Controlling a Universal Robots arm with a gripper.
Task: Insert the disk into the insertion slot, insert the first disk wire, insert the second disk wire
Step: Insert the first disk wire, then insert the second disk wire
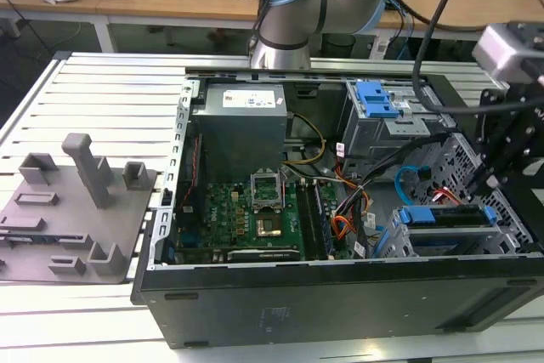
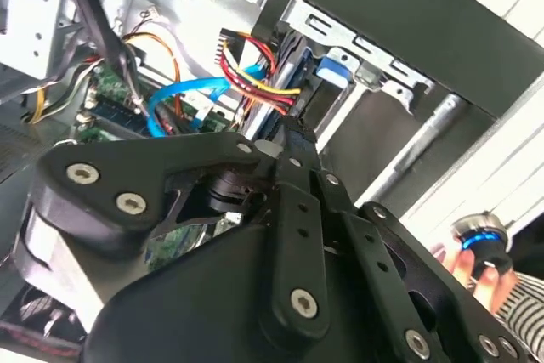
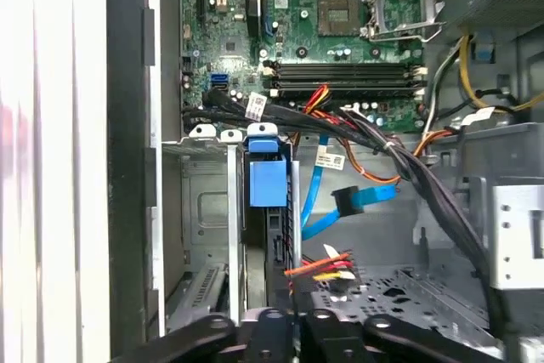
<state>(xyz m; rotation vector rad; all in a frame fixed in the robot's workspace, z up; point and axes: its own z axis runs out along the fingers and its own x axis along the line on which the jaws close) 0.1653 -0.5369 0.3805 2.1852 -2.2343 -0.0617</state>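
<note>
- We look down on a slatted metal table (image 1: 102, 82) with wooden benches behind it.
- An open computer case (image 1: 340, 303) lies on the table, and the gripper (image 2: 291, 140) reaches down into its end at the exterior view's right.
- The robot arm (image 1: 289, 14) stands behind the case.
- A grey fixture plate (image 1: 76, 210) lies on the table, well away from the gripper, past the case's opposite end.
- The motherboard (image 3: 340, 6) covers the case floor beyond the fingertips.
- The insertion slot (image 1: 466, 166), a perforated grey cage, sits right under the gripper.
- The disk (image 1: 444, 216) rests in that slot, its blue carrier just ahead of the fingertips.
- A taller cage with a blue latch (image 1: 378, 99) stands near the gripper, farther back.
- The gripper's fingers are drawn together, empty, above the connector end of the red, yellow and black wire bundle (image 2: 255, 70), at the disk's edge. We cannot tell whether the connector is seated.
- A blue flat cable (image 3: 353, 200) loops free beside the gripper, apart from it.
</note>
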